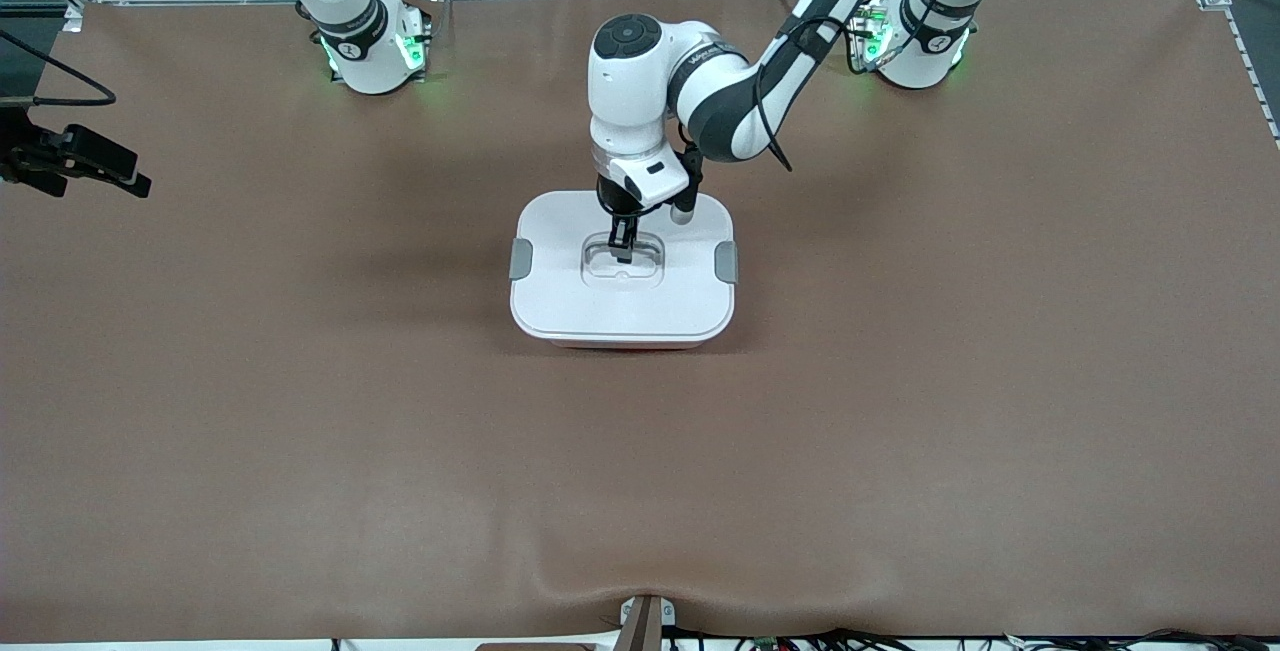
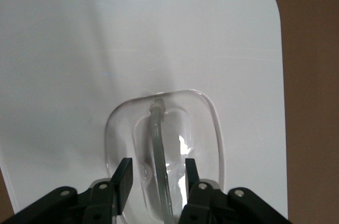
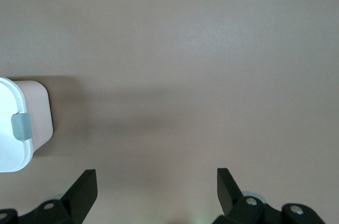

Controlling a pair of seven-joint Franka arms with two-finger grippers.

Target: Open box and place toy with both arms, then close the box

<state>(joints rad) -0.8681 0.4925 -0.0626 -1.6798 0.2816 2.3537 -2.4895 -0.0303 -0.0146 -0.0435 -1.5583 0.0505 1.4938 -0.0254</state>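
At centre of desk [image 1: 900, 381], closed box [image 1: 560, 281], grey clips [image 1: 521, 259] at three and nine o'clock of its white lid [image 2: 79, 49]. Down in the lid's recess, left tool [image 1: 622, 249], parted astride the clear handle [image 2: 158, 144], not pinching. Waiting over bare desk at nine o'clock from the box, right tool [image 3: 156, 181], spread wide, empty.

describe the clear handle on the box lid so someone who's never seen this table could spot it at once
In the middle of the brown table sits one white-lidded box, under the left gripper. In the centre of its lid, between the two grey side clips, is an oval sunken well. The handle is the thin see-through bar across that well, the lid's only transparent part.
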